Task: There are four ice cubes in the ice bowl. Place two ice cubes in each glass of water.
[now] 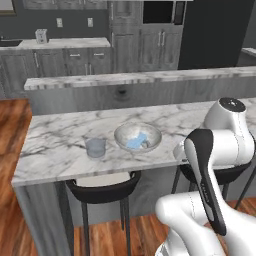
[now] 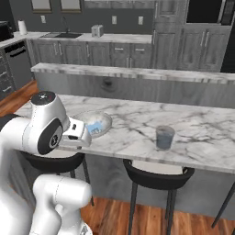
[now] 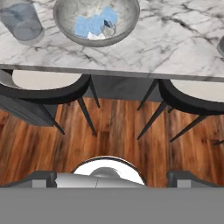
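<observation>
The metal ice bowl (image 1: 150,131) (image 2: 106,120) (image 3: 65,26) stands on the marble counter near its front edge. Pale blue ice cubes (image 1: 136,142) (image 2: 95,127) (image 3: 93,24) lie inside it. One glass of water (image 1: 95,148) (image 3: 21,22) stands left of the bowl. The other glass of water (image 2: 165,137) (image 3: 221,46) stands farther off on the right. My gripper (image 3: 112,178) is open and holds nothing. It hangs in front of the counter edge, above the floor and short of the bowl. In the right base view my white hand covers the bowl's left rim.
Two black stools with cream seats (image 3: 43,83) (image 3: 197,89) are tucked under the marble counter (image 1: 60,145) (image 2: 137,137). A raised ledge (image 1: 140,79) runs behind it. Wooden floor (image 3: 113,127) lies below.
</observation>
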